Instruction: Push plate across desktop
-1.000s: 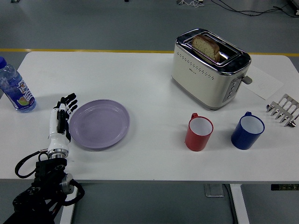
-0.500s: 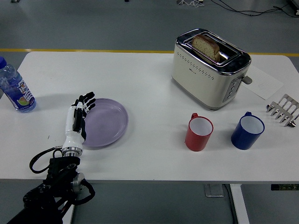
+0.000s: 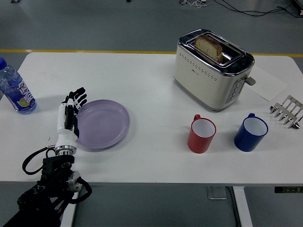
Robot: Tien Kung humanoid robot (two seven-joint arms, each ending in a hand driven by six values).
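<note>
Item: round lilac plastic plate [image 3: 101, 124], left half of white table [image 3: 142, 85]. My black-and-white left hand [image 3: 69, 118]: fingers straight, holding nothing, at the plate's left rim. Hazard: pushing too far right could strike the red ceramic mug [image 3: 201, 135].

Glossy lilac plate [image 3: 103, 124], shiny chrome-trim toaster [image 3: 211, 69], matt white tbl [image 3: 142, 85].

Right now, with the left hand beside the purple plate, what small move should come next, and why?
Probably sweep the left hand rightward into the purple plate. The open fingers stand upright along the plate's left rim, so a sideways press should slide it. The table is bare between the plate and the red mug, so keep the push short of the mug.
</note>
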